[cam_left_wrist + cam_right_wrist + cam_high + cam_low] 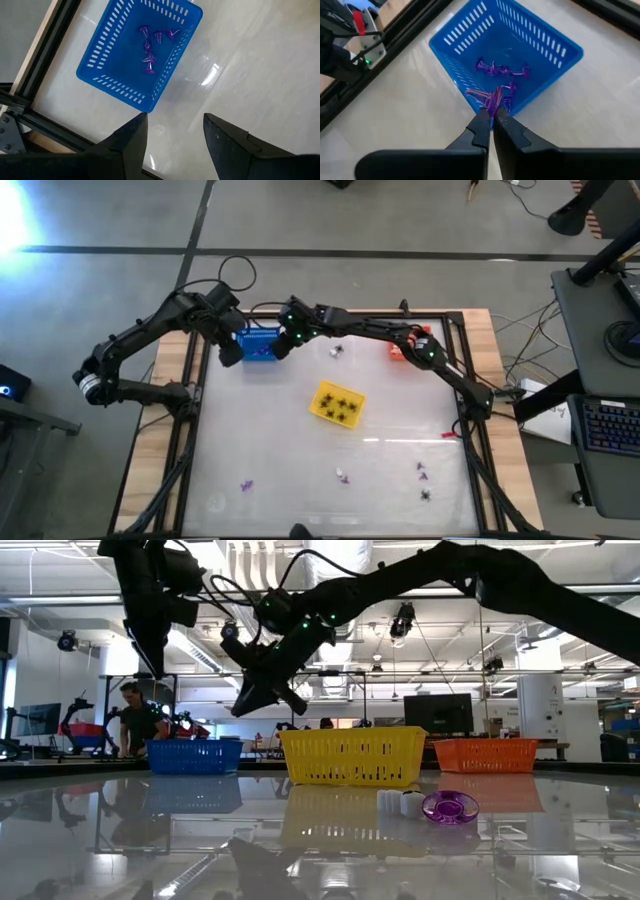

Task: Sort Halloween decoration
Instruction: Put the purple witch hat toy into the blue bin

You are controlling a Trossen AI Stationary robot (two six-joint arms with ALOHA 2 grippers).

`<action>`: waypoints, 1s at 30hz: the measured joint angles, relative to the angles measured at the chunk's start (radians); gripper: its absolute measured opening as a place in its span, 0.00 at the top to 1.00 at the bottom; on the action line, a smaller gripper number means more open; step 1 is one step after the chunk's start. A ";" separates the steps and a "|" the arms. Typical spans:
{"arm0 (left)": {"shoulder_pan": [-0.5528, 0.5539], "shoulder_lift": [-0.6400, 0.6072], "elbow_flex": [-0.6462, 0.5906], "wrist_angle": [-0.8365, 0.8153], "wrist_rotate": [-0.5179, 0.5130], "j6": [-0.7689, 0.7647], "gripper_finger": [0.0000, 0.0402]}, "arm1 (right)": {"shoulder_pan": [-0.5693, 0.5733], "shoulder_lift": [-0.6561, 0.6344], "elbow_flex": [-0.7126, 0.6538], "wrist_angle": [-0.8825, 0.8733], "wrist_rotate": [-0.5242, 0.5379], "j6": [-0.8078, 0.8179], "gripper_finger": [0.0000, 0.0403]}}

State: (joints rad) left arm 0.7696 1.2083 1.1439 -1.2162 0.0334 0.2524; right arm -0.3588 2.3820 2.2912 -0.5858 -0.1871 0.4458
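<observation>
While clamped on a purple piece point(492, 100) at the blue basket point(470, 30) rim, centre frame, right gripper point(491, 116) risks dropping it outside; left gripper point(172, 120) spread, waiting beside.

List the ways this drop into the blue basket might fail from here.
1. The right gripper, shut on a purple piece, hangs near the blue basket wall, so the piece may land outside.
2. The left gripper, open, hovers close beside that basket; the arms might collide.
3. The thin piece might cling to the fingers.
</observation>
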 joint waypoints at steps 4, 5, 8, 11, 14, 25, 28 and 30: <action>0.000 0.000 0.000 0.008 0.000 0.001 0.56 | 0.001 0.022 0.013 0.011 -0.001 0.000 0.98; 0.000 0.000 0.000 0.011 0.000 0.001 0.56 | 0.001 0.023 0.013 0.017 -0.004 0.001 0.98; 0.000 0.000 0.000 0.012 0.000 0.002 0.56 | 0.001 0.023 0.006 0.040 -0.005 0.000 0.98; 0.000 0.000 0.000 0.015 0.000 0.002 0.56 | 0.001 0.023 0.003 0.058 -0.005 -0.001 0.98; 0.000 0.000 0.000 0.016 0.000 0.001 0.56 | 0.001 0.023 -0.004 0.073 -0.007 0.000 0.98; 0.000 0.000 0.000 0.016 0.000 0.000 0.56 | 0.001 0.038 -0.017 0.137 -0.056 0.008 0.98; 0.000 0.000 0.000 0.015 0.000 0.001 0.56 | 0.004 0.058 -0.017 0.145 -0.057 0.015 0.98; 0.000 0.000 0.000 0.015 0.000 0.001 0.56 | 0.005 0.061 -0.019 0.144 -0.057 0.015 0.98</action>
State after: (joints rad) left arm 0.7696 1.2083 1.1439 -1.2007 0.0334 0.2531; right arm -0.3535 2.4429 2.2726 -0.4415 -0.2436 0.4610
